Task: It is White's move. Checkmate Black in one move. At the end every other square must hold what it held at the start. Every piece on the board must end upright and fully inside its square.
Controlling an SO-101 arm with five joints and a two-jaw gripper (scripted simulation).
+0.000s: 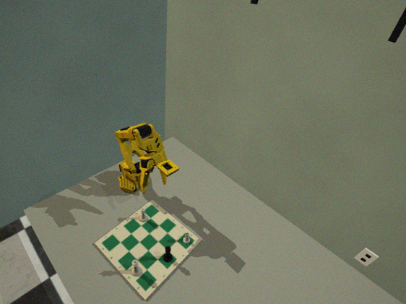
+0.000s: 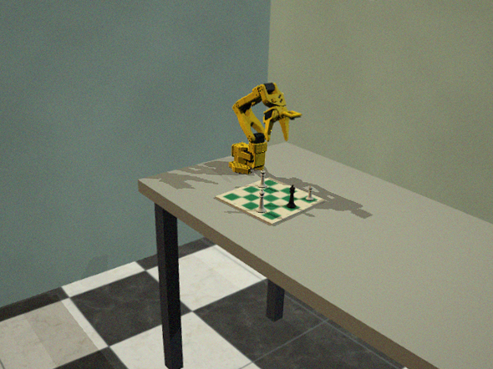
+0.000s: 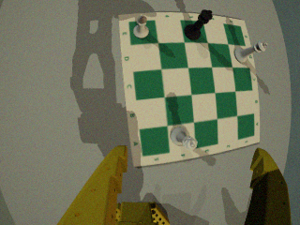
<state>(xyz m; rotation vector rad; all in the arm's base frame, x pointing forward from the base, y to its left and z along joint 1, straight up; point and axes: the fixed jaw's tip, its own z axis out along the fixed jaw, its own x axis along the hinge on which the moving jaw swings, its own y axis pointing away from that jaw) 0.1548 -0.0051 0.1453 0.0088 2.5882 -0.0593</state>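
Observation:
A small green-and-cream chessboard lies on the grey table in front of my yellow arm. A black king stands near the board's right side. A tall white piece stands on the edge nearest the arm base. Another tall white piece stands near the far corner. A short white piece stands at the right corner. All are upright. My gripper hangs well above the table between the arm base and the board, fingers partly apart and empty. In the wrist view the board lies below the gripper.
The arm base stands just behind the board. The table edge runs close along the board's left side. A small white plate with two black slots is far right on the wall.

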